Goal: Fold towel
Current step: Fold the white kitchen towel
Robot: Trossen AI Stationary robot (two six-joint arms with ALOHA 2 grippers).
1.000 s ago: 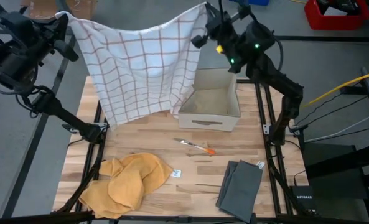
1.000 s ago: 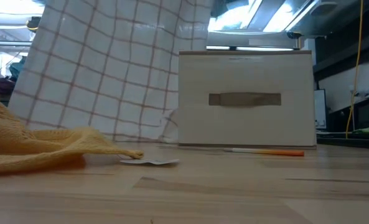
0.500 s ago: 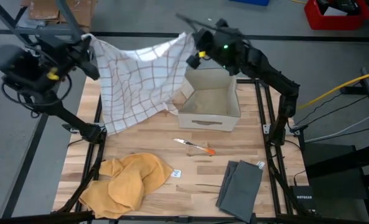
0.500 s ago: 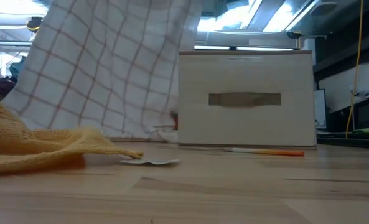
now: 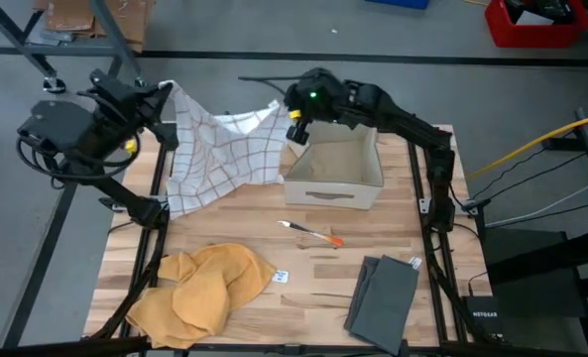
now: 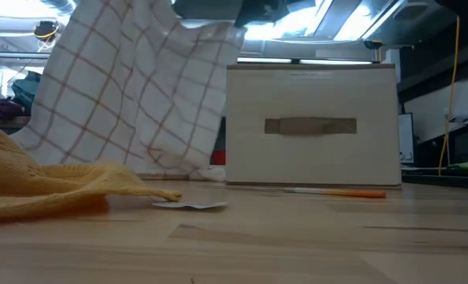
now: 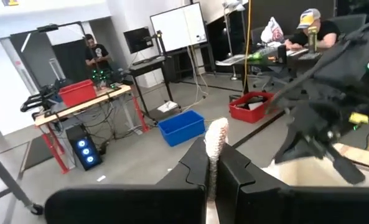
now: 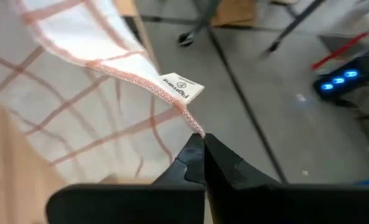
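Nearest the front edge of the wooden bench (image 5: 224,213), well in front of the cream box (image 5: 335,171), lie a crumpled yellow cloth (image 5: 202,290) toward the left arm's side and a folded grey cloth (image 5: 384,291) toward the right arm's side, with a small white tag (image 5: 281,277) between them. Closer to the box, just in front of its handled face, rests an orange-tipped pen (image 5: 311,233). The box itself stands open-topped at the back of the bench. Beside it, on the left arm's side, hangs the checked towel (image 5: 219,154), white with reddish-brown lines; its lower edge drapes onto the bench next to the box, while its upper edge sags between two raised corners. The left claw (image 5: 165,91), off the bench edge and well away from the box, is pinched tight on one top corner; its wrist view shows the rolled hem clamped between the dark fingers (image 7: 195,167). The right claw (image 5: 286,107), just above the box's far corner, is likewise clamped on the other corner, close to the towel's sewn label (image 8: 180,87).
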